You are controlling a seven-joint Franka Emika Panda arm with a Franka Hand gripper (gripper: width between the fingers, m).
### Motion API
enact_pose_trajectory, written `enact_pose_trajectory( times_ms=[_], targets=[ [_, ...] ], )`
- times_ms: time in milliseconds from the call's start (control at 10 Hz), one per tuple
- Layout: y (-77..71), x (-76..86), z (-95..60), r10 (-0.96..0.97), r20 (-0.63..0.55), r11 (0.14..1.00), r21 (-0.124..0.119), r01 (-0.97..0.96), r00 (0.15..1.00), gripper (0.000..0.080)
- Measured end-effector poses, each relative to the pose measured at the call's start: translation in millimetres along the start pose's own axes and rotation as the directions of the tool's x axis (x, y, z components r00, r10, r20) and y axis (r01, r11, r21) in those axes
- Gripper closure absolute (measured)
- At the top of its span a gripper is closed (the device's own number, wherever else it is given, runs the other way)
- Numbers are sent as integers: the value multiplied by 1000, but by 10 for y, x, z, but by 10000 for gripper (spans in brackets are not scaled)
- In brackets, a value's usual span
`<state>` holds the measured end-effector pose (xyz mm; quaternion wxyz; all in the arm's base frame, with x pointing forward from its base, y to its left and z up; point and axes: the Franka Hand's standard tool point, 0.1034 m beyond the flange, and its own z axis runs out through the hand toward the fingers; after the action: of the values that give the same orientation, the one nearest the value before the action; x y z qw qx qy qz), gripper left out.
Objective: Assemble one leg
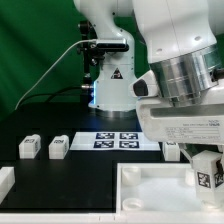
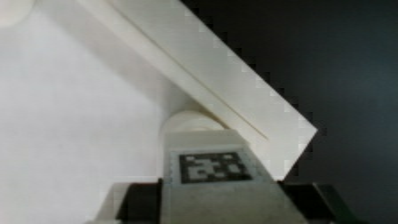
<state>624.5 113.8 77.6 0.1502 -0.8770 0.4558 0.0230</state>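
Observation:
My gripper (image 1: 205,168) is shut on a leg (image 1: 208,181), a small white block with a black-and-white marker. It holds the leg upright over the right side of the large white tray-like part (image 1: 150,178). In the wrist view the leg (image 2: 210,160) sits between the dark fingers (image 2: 143,200), and its rounded far end lies close to the tray-like part's raised rim (image 2: 214,75). I cannot tell whether they touch. Two more legs (image 1: 29,146) (image 1: 58,147) lie at the exterior view's left. Another leg (image 1: 172,150) shows partly behind my gripper.
The marker board (image 1: 118,140) lies on the black table in front of the robot base (image 1: 110,85). A white part (image 1: 5,181) is cut off at the exterior view's left edge. A green backdrop stands behind.

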Motion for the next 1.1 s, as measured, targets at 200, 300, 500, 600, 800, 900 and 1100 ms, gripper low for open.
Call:
enact_pose_trajectory(
  times_ms=[200,300,500,600,800,900,1100],
  targets=[
    [-13,-26,11,204,8,979,5,-204,979,499],
    [-67,-55,22,436,3,899,29,-436,900,500],
    [-67,-100,59,430,-11,902,37,-430,903,419],
    [-65,-96,59,407,-12,913,37,-407,913,419],
    [-66,-101,62,322,-16,946,35,-322,947,178],
    [-27,-139,68,106,-10,994,-7,-106,994,158],
    [-28,-136,63,-126,-6,992,-28,126,992,158]
  ],
)
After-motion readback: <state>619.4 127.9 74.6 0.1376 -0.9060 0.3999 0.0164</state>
